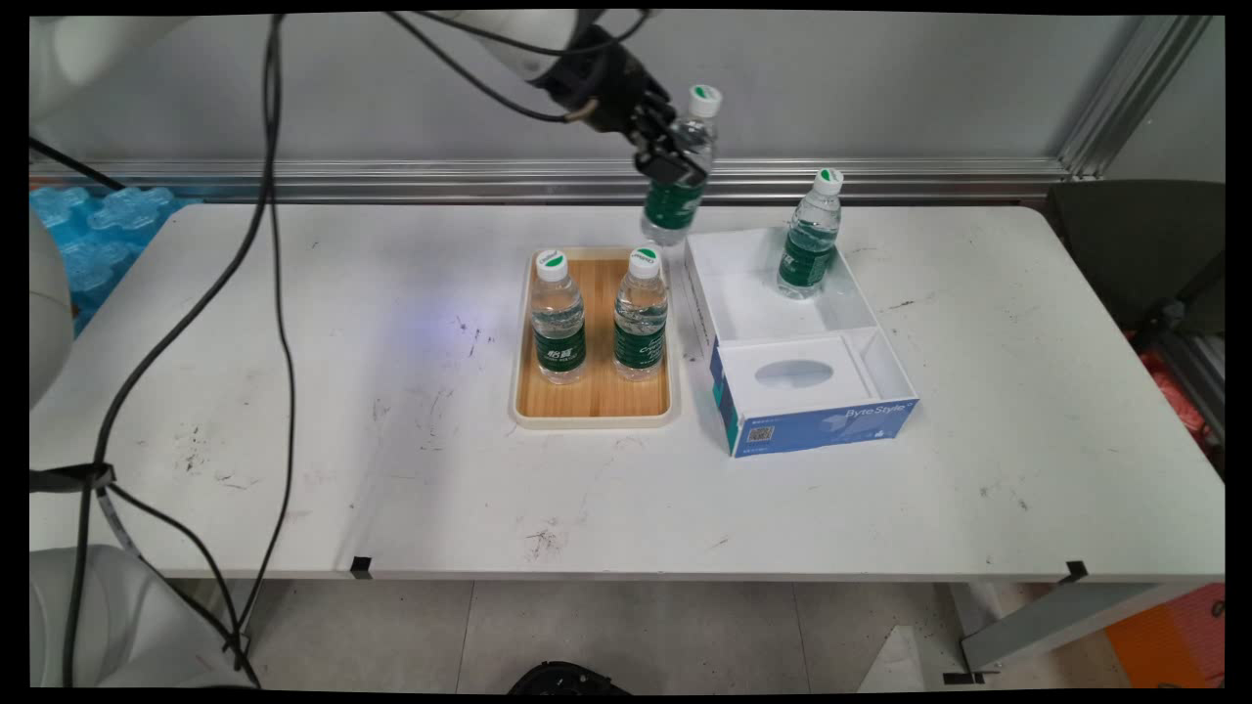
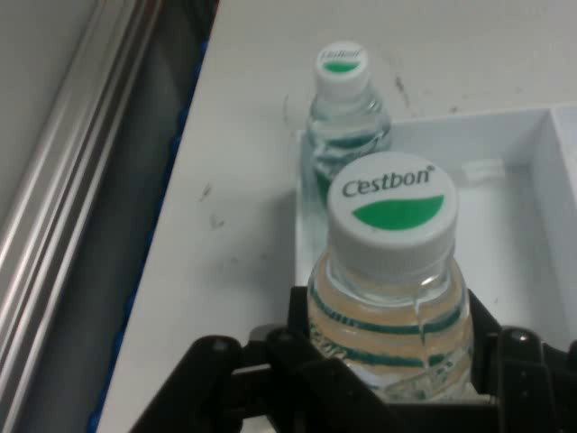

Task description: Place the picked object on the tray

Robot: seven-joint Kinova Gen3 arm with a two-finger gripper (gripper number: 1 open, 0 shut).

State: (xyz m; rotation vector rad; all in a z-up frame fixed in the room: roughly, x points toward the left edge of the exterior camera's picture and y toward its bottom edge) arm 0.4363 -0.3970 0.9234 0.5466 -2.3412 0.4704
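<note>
My gripper is shut on a water bottle with a green label and white cap, held tilted in the air above the gap between the wooden tray and the white box. In the hand view the held bottle fills the middle between the fingers, its cap reading Cestbon. A second bottle stands upright in the box's far compartment and shows in the hand view as the bottle beyond. Two bottles stand upright on the tray.
The box's near part has an oval cut-out and a blue front panel. Blue plastic packs lie at the far left. A metal rail runs along the wall. Black cables hang over the table's left side.
</note>
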